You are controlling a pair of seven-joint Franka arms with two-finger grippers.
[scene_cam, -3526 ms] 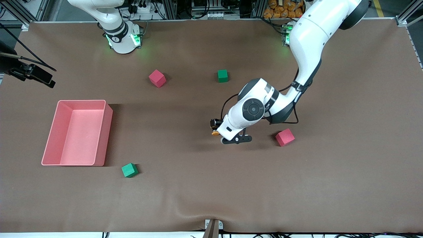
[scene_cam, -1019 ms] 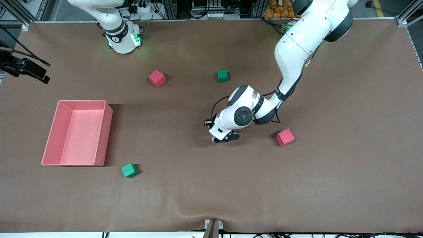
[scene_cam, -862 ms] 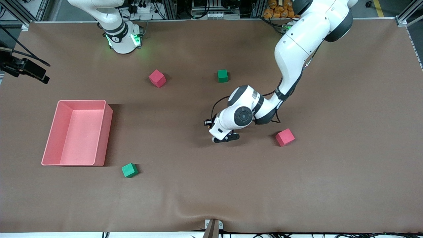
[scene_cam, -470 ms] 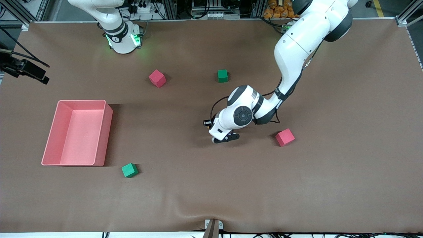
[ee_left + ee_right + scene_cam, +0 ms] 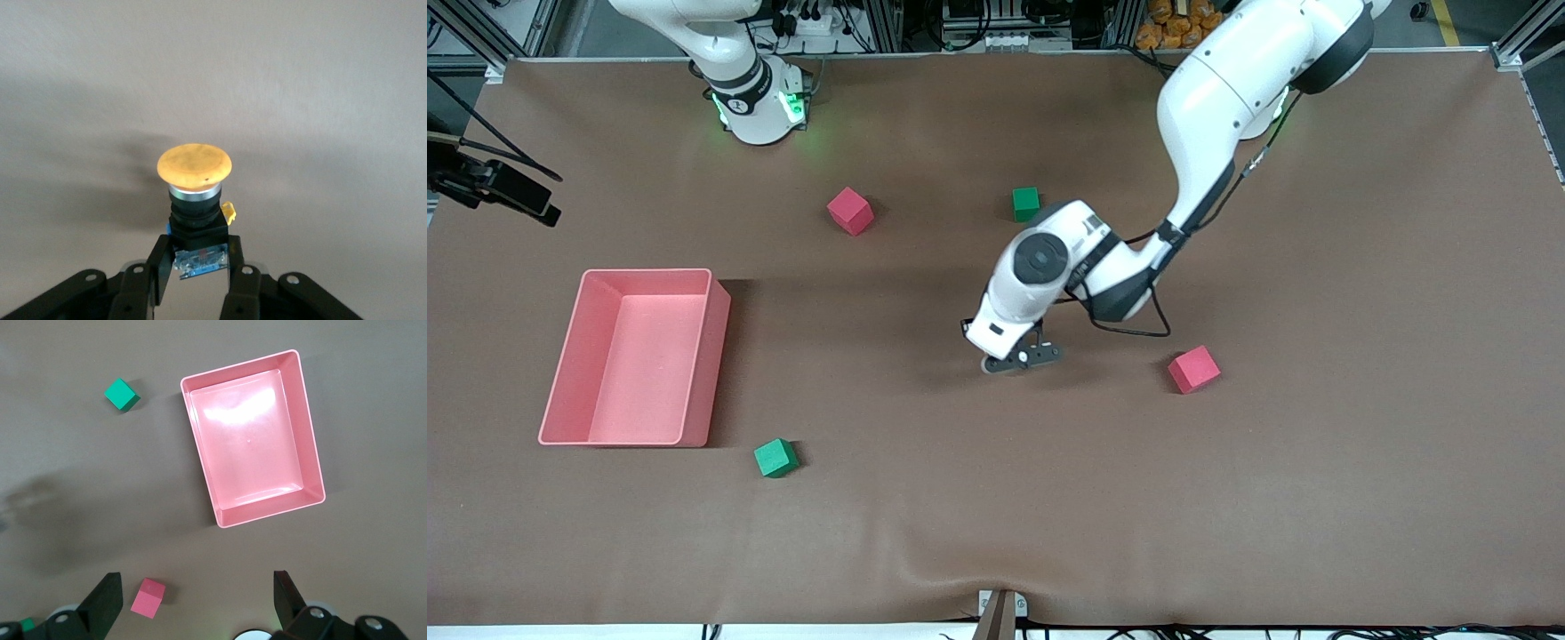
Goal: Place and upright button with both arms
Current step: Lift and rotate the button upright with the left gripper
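Orange-capped, the button (image 5: 194, 200) sits clamped by its black body between the left gripper (image 5: 198, 280) fingers, whose jaws are closed tight on it, low over the brown table (image 5: 1316, 444) mid-way between the pink cube (image 5: 1193, 369) and the pink tray (image 5: 694, 356). Over that tray at the right arm's end, the right gripper (image 5: 197, 597) waits with its jaws spread wide, holding nothing.

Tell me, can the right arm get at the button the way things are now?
Probably yes. The button is clamped by its base in the shut left gripper over bare mat mid-table, its orange cap clear of the fingers. The right gripper is open, high above the pink tray, with nothing between them.
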